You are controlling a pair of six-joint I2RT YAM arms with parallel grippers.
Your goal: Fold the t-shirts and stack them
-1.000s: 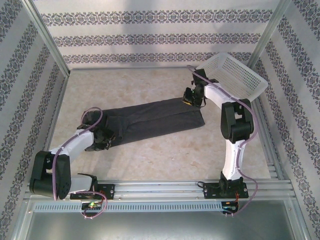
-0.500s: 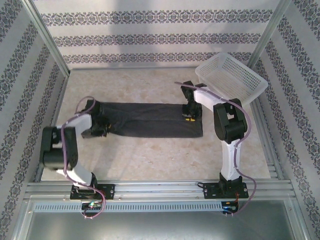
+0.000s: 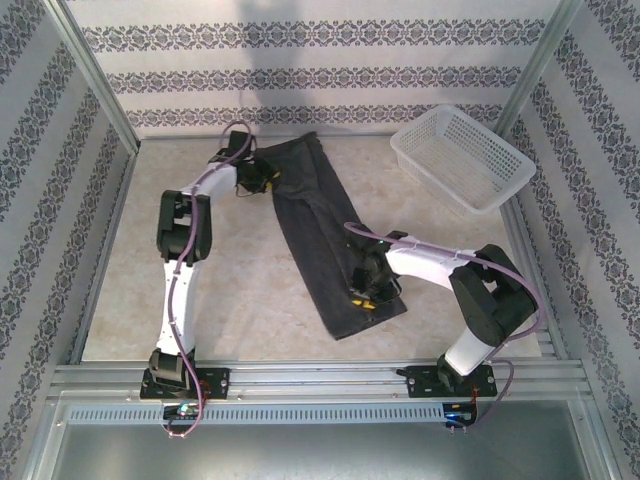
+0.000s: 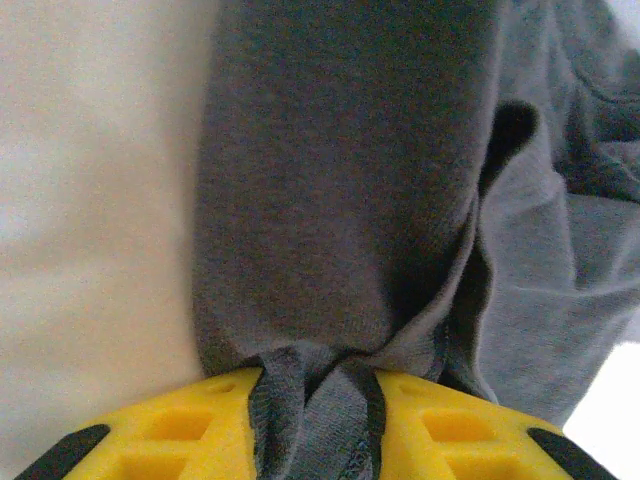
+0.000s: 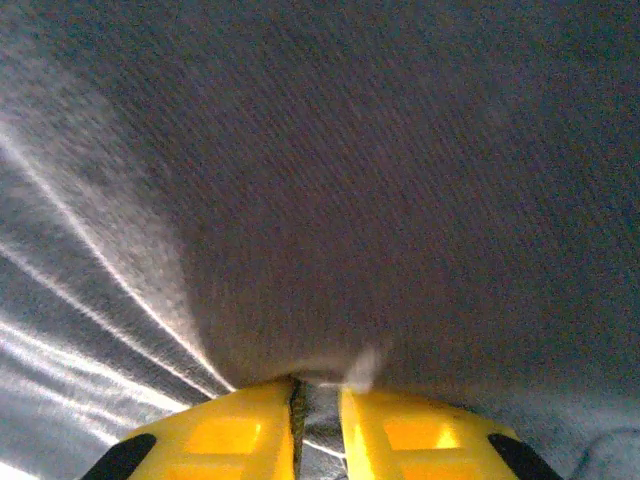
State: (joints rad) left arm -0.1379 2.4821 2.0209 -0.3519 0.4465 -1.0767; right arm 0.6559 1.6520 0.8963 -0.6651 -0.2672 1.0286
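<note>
Beige table (image 3: pixel 240 300), patterned walls (image 3: pixel 300 75); the dark grey trousers (image 3: pixel 315 230) lay stretched; the left gripper (image 4: pixel 315 395) pinched bunched cloth between its yellow fingers (image 4: pixel 170 425); the right gripper (image 5: pixel 318 405), nearly closed, nipped a fold.

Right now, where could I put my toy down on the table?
Bare table lies between the left arm and the trousers, and between the trousers and the basket. It's crowded where the right arm meets the cloth.
</note>
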